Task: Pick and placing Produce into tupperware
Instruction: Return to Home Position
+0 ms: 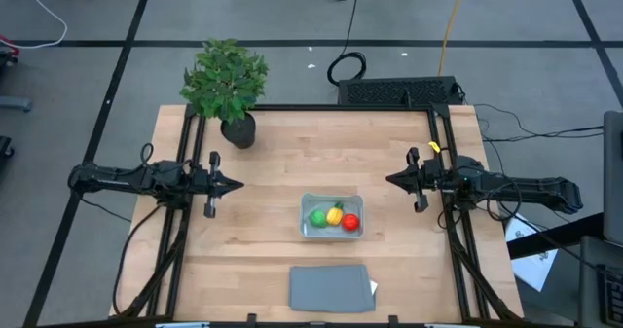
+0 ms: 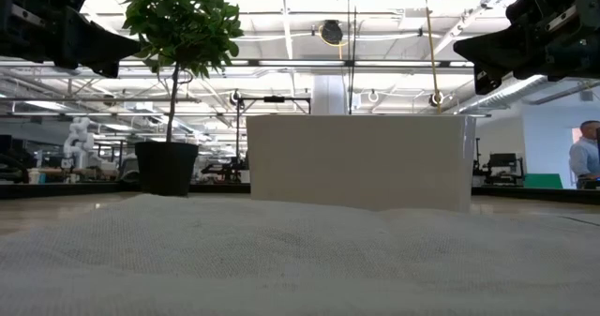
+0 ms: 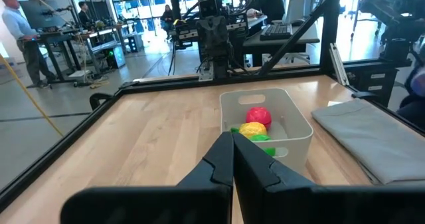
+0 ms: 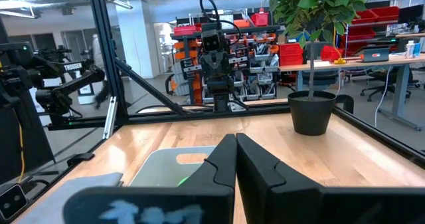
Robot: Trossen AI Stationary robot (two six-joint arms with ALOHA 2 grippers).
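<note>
The bluish-grey tupperware (image 1: pixel 332 216) stands on the table's middle, toward the near side. In it lie the green ball (image 1: pixel 318 218), the yellow one with a green tip (image 1: pixel 334 214) and the red ball (image 1: pixel 350 221). The left wrist view shows the tub (image 3: pixel 292 121) with the red ball (image 3: pixel 258 115) and the yellow one (image 3: pixel 252 129). My left gripper (image 1: pixel 238 183) is shut and empty over the table's left side. My right gripper (image 1: pixel 389 180) is shut and empty over the right side. Both are raised above the table, pointing toward each other.
A flat grey cloth (image 1: pixel 331 287) lies near the table's near edge, in front of the tub. A leafy potted plant (image 1: pixel 229 85) stands at the far left corner. A black frame (image 1: pixel 292 107) runs along the table's far and side edges. Bare wood lies between the grippers.
</note>
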